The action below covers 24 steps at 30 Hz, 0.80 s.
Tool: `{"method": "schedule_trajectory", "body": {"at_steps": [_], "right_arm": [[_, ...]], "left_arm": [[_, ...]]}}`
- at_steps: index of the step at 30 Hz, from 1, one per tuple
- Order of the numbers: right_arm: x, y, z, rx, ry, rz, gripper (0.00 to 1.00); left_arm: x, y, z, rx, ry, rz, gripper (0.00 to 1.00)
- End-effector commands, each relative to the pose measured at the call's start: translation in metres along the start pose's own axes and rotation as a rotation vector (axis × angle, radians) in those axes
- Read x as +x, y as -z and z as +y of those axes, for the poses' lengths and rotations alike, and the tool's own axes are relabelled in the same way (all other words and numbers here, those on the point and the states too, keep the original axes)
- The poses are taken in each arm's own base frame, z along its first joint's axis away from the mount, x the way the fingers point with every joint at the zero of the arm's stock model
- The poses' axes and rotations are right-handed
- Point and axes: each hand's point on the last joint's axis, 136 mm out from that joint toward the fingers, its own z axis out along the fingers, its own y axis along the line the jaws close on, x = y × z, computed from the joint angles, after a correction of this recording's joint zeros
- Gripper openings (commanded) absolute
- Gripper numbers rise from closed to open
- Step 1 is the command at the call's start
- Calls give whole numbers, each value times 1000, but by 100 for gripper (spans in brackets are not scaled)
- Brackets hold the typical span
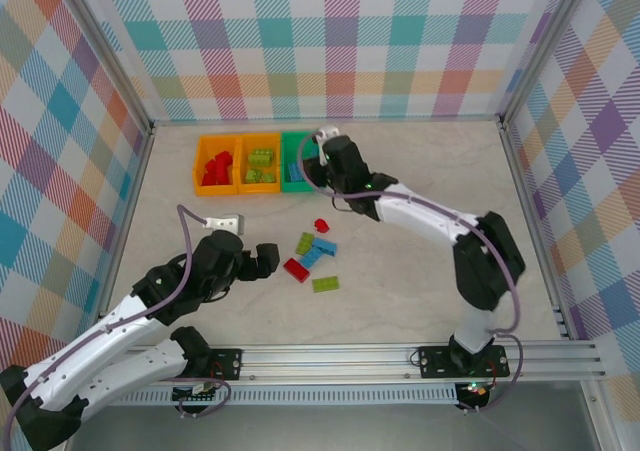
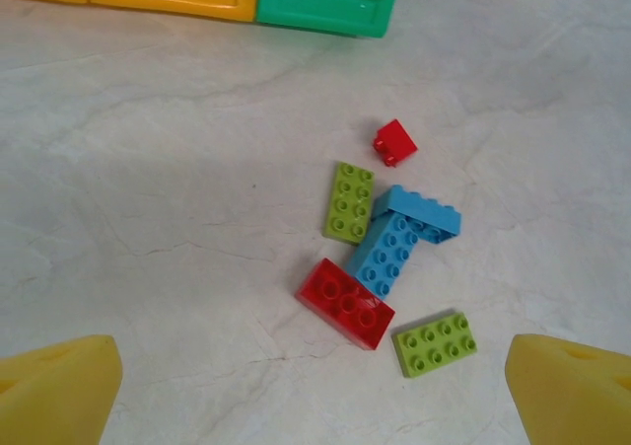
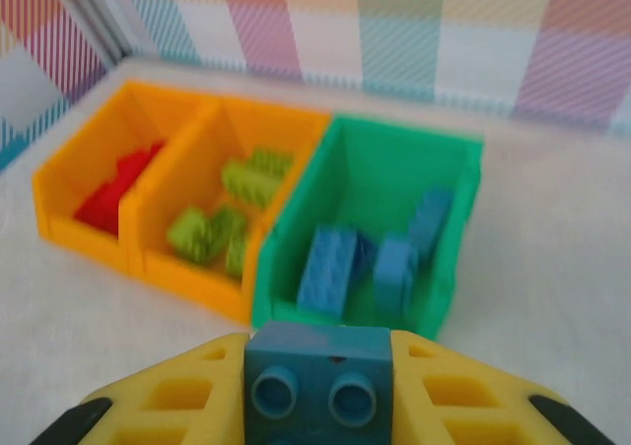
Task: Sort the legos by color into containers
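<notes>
Claw, right (image 3: 317,410): pinching blue brick (image 3: 317,366), frame bottom, before green bin (image 3: 406,137) (blues (image 3: 330,267) inside)
Claw, left (image 2: 315,391): spread, lower corners; loose bricks (image 2: 386,253) mid-frame on surface (image 2: 148,218)

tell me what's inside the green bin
The green bin holds at least three light blue bricks; anything beneath them is hidden. The right pincer grips another blue brick.

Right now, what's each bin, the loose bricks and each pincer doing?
Left orange bin: holds red bricks.
Middle orange bin: holds green bricks.
Green bin: holds blue bricks.
Loose bricks: six lying on the table, unsorted.
Left pincer: open, empty, above the loose bricks.
Right pincer: shut on a blue brick, near the green bin.
</notes>
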Motion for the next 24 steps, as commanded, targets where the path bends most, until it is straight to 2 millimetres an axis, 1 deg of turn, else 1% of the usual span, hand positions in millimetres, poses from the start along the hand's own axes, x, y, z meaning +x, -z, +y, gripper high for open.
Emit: {"method": "schedule_trajectory", "body": {"at_steps": [1,2,4,5,7,12,15,17,19,21,24], "right_arm": [[-8,-44,-8,32,74,-22,27],[-12,-52,-11,38,73,-25,26],[-12,-75,-18,42,68,-16,25],[-14,-83,-19,28,66,-16,25],[-10,-99,-19,6,79,-6,26],[3,-131,-23,9,121,3,31],[2,-143,-31,52,150,18,38],[-3,-143,-33,57,158,22,46],[-7,-138,-32,55,162,30,52],[-13,-127,-29,41,155,38,56],[-20,-99,-25,13,123,56,57]], "left_arm": [[1,0,10,-62,89,-10,100],[2,-1,11,-63,96,-6,100],[5,-2,10,-61,106,9,100],[7,-3,10,-58,107,18,100],[10,-4,9,-54,106,29,100],[13,-9,7,-35,112,26,100],[13,-11,5,-24,114,22,100],[13,-10,6,-27,115,20,100],[13,-9,7,-25,120,17,100],[14,-10,8,-23,124,15,100],[15,-13,4,-9,128,20,100]]}}
